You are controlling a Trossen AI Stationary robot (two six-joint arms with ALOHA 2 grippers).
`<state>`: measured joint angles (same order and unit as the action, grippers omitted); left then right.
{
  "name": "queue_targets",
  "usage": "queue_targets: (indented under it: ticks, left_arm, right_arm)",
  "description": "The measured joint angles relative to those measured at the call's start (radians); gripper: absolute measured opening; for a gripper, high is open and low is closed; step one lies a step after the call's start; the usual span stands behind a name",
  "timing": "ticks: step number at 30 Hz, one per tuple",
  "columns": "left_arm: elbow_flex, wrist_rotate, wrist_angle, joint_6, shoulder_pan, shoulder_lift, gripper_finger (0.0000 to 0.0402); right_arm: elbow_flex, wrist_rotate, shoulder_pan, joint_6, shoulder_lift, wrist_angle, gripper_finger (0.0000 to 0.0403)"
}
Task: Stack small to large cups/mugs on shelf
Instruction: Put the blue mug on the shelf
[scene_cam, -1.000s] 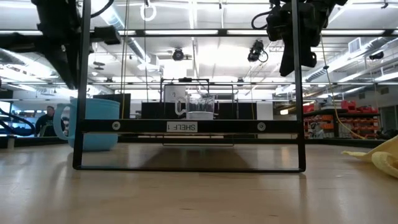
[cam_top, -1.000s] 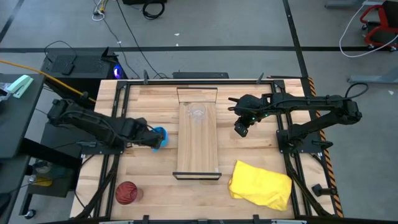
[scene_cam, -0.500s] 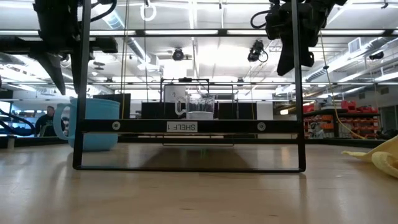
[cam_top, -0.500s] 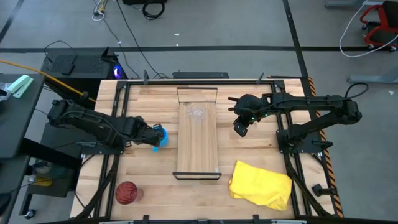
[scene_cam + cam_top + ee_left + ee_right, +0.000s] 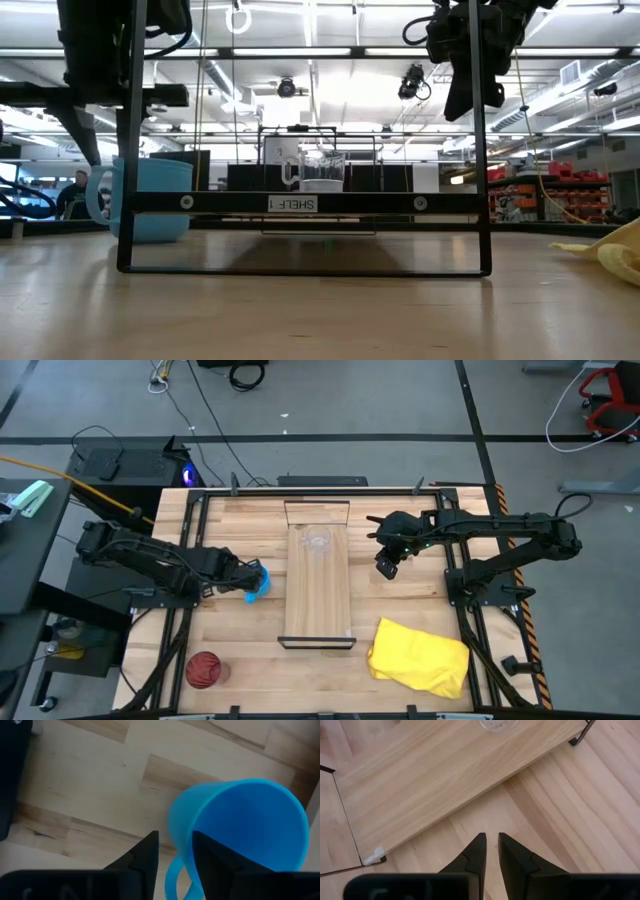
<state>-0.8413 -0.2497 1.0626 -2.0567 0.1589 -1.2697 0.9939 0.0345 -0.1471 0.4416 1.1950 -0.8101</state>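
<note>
The left end effector [image 5: 175,855] stands apart astride the blue mug's [image 5: 245,827] rim, right's [image 5: 490,852] nearly together; an off-centre squeeze could tip the mug.

Blue mug [image 5: 240,825] handle partly cropped

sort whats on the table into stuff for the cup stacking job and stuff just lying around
For the job:
clear cup, on the shelf
blue mug, at the left tool
dark red cup, near table corner
shelf

Lying about:
yellow cloth
</note>
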Motion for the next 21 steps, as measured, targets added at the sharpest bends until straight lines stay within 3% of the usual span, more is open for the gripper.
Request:
queue_targets:
  ticks: [9,21]
  left_arm:
    - [0.000,0.001,-0.010,0.048,-0.044,0.000,0.0097]
    - [-0.001,0.045,-0.049,0.267,-0.149,-0.013,0.0012]
  right_arm:
    - [0.000,0.000,0.000,0.000,0.000,0.003,0.0056]
    - [0.000,0.000,0.000,0.000,0.000,0.003,0.0056]
